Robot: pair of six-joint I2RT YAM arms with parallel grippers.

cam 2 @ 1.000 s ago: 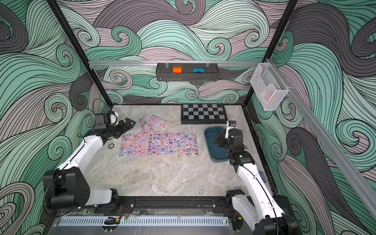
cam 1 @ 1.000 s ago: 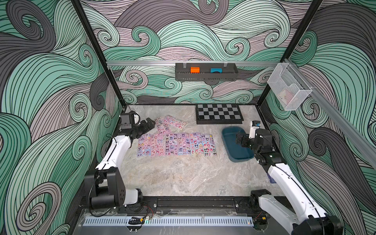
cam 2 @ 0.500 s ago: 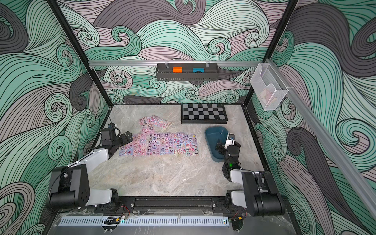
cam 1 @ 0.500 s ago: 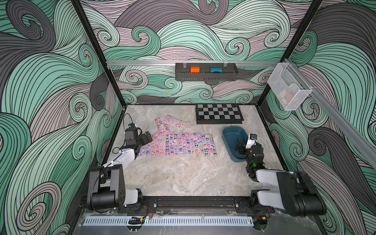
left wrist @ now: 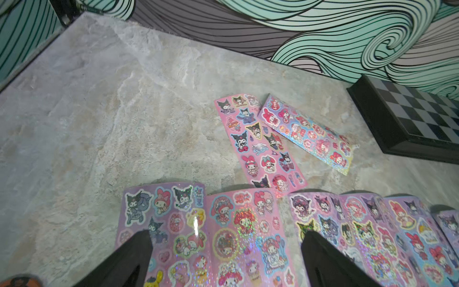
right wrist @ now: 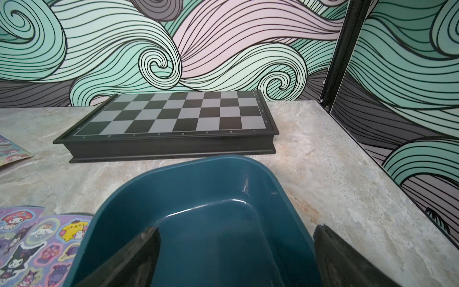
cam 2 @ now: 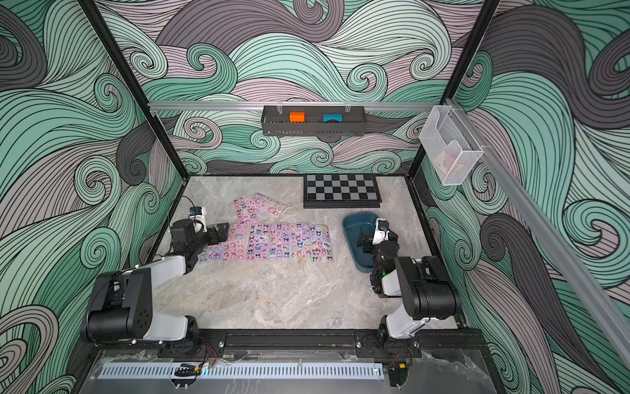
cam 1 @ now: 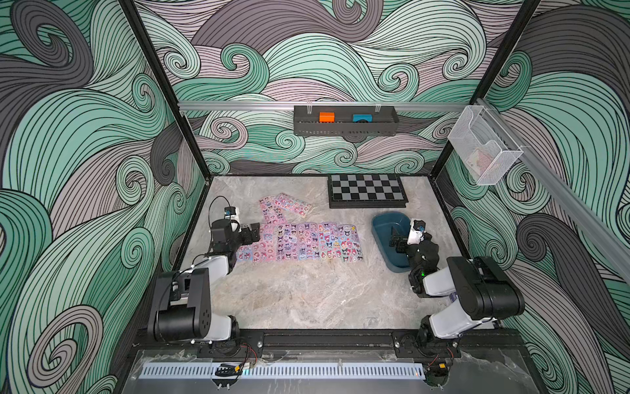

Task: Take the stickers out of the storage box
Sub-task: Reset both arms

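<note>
Along the near border of the chessboard [right wrist: 173, 114], small file letters ran upside down in the right wrist view; "g", "f", "d" and "b" could be made out. Some stickers [left wrist: 248, 236] carried tiny lettering, too blurred to read.

Illumination is even, diffuse and overhead, leaving only soft shadows on the surface [cam 1: 306, 300]; both top views are sharp, whereas the wrist views show wide-angle bowing, blurred near-field fingers [left wrist: 124, 263] and iridescent glare on the stickers [left wrist: 196, 223].
</note>
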